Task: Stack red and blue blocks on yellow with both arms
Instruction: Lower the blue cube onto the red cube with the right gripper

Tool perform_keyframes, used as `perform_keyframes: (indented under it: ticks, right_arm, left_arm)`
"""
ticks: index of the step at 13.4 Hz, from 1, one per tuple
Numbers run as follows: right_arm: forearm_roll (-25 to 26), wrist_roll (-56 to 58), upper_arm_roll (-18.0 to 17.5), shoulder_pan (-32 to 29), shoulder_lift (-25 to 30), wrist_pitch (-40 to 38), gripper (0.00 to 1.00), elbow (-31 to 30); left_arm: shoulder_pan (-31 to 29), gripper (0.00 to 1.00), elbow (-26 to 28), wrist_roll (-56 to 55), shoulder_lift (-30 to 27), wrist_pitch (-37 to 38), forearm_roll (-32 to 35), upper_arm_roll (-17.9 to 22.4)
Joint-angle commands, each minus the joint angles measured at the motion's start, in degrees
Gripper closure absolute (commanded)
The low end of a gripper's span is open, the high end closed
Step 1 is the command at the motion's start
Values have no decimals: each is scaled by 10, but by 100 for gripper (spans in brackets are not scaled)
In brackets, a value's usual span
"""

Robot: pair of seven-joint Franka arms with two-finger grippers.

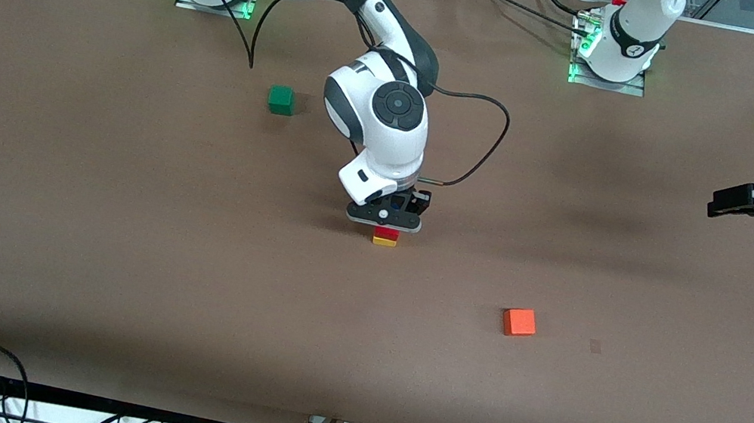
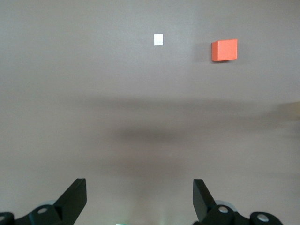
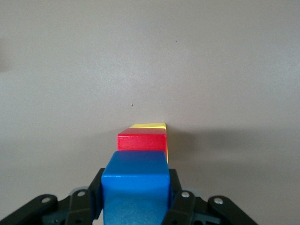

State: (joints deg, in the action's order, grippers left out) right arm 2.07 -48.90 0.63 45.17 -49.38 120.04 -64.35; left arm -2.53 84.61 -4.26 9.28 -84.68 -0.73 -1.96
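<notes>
The yellow cube (image 1: 384, 242) stands near the table's middle with the red block (image 1: 385, 233) on top of it. My right gripper (image 1: 384, 219) is right over this stack, shut on the blue block (image 3: 135, 185), which is hidden in the front view. In the right wrist view the blue block sits between the fingers, directly above the red block (image 3: 142, 140) and the yellow cube (image 3: 150, 125). I cannot tell whether blue touches red. My left gripper (image 1: 719, 201) is open and empty, held in the air at the left arm's end of the table; its fingers (image 2: 74, 199) frame bare table.
An orange cube (image 1: 519, 322) lies nearer the front camera than the stack, toward the left arm's end; it also shows in the left wrist view (image 2: 224, 49). A green cube (image 1: 281, 100) lies farther back, toward the right arm's end. A small pale patch (image 2: 158, 40) marks the table.
</notes>
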Motion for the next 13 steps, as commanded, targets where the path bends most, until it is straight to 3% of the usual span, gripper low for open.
perform_keyframes:
  ticks: [1, 4, 5, 6, 10, 13]
  right_arm:
    - [9, -6, 6, 6, -19, 3, 51, 22]
    - [12, -6, 7, 6, -20, 7, 40, 22]
    - [13, -6, 7, 6, -20, 7, 28, 22]
    - [13, -6, 7, 6, -20, 6, 1, 22]
    - [9, -2, 10, 2, -4, -36, 0, 26]
    - [1, -1, 10, -34, 72, -111, 0, 41]
  left_arm:
    - [-5, 0, -4, 10, 0, -1, -5, -1]
    - [-4, 0, -4, 10, 1, -1, -5, -1]
    - [-4, 0, -4, 10, 1, -1, -5, -1]
    - [-4, 0, -4, 10, 1, -1, -6, -1]
    - [-4, 0, -4, 10, 1, -1, -5, -1]
    - [-4, 0, -4, 10, 1, -1, -5, -1]
